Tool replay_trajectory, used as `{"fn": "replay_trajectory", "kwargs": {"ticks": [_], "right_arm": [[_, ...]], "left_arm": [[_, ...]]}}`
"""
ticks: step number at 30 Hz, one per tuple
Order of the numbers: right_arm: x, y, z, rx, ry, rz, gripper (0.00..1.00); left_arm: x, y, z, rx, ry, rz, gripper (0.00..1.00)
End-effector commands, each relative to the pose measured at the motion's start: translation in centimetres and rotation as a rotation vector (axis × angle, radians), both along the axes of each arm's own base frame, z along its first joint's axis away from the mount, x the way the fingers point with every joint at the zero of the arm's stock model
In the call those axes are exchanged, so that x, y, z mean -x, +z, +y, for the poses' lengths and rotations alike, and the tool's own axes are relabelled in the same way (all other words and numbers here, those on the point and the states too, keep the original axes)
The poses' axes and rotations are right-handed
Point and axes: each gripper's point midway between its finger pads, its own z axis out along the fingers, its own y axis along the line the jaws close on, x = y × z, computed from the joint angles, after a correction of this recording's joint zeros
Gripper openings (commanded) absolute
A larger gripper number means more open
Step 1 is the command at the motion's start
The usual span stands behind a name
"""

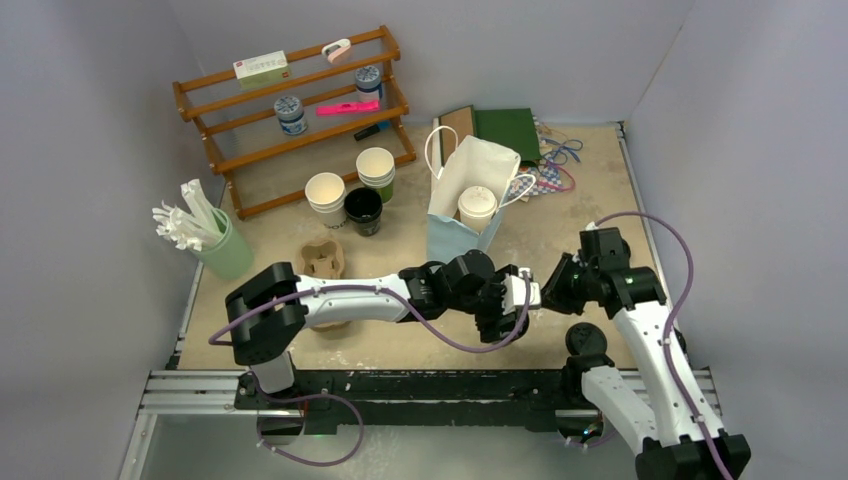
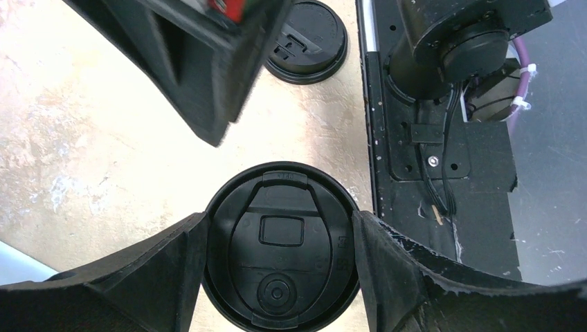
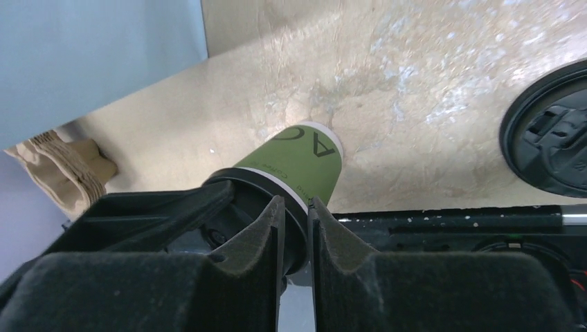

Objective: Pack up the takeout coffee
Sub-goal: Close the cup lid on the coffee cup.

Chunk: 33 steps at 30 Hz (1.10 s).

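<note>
A green paper cup (image 3: 297, 155) with a black lid (image 2: 280, 277) stands upright near the table's front edge. My left gripper (image 2: 280, 221) is shut on it, one finger pressed against each side of the lid. In the top view my left gripper (image 1: 512, 298) hides this cup. My right gripper (image 3: 297, 207) comes in over the lid's rim with its jaws almost together and nothing gripped. In the top view my right gripper (image 1: 550, 288) meets the left one. A cream cup with a white lid (image 1: 477, 205) stands inside the open paper bag (image 1: 455, 235).
A loose black lid (image 1: 587, 338) lies by the right arm's base. The brown pulp carrier (image 1: 322, 262) sits left of centre. Behind it are stacked cream cups (image 1: 325, 195), a lidless black cup (image 1: 363, 210), a green holder of wrapped sticks (image 1: 225, 250) and a wooden shelf (image 1: 290, 110).
</note>
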Motion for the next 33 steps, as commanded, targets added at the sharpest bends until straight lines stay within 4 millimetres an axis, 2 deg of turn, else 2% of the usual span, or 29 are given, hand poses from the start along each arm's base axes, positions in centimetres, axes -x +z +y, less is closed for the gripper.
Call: {"fn": "replay_trajectory", "kwargs": {"ticks": [1, 11, 17, 21, 28, 33], "right_arm": [[-0.1, 2.1, -1.4, 0.076, -0.012, -0.039, 0.21], [3.5, -1.0, -0.6, 0.033, 0.056, 0.084, 0.20], [4.2, -1.4, 0.7, -0.042, 0.103, 0.097, 0.19], [4.0, -0.6, 1.1, -0.069, 0.115, 0.058, 0.19], [4.0, -0.1, 1.4, -0.085, 0.130, 0.047, 0.18], [4.1, -0.6, 1.5, -0.094, 0.135, 0.060, 0.18]], "left_arm": [[1.5, -0.5, 0.7, -0.067, -0.032, 0.034, 0.74], [1.3, -1.2, 1.3, -0.096, -0.003, 0.047, 0.74], [1.5, -1.7, 1.5, -0.116, -0.001, 0.063, 0.74], [1.7, -1.8, 1.5, -0.120, -0.007, 0.068, 0.74], [1.8, -2.0, 1.5, -0.123, -0.008, 0.074, 0.74], [1.8, -2.1, 1.5, -0.125, -0.007, 0.075, 0.74]]}}
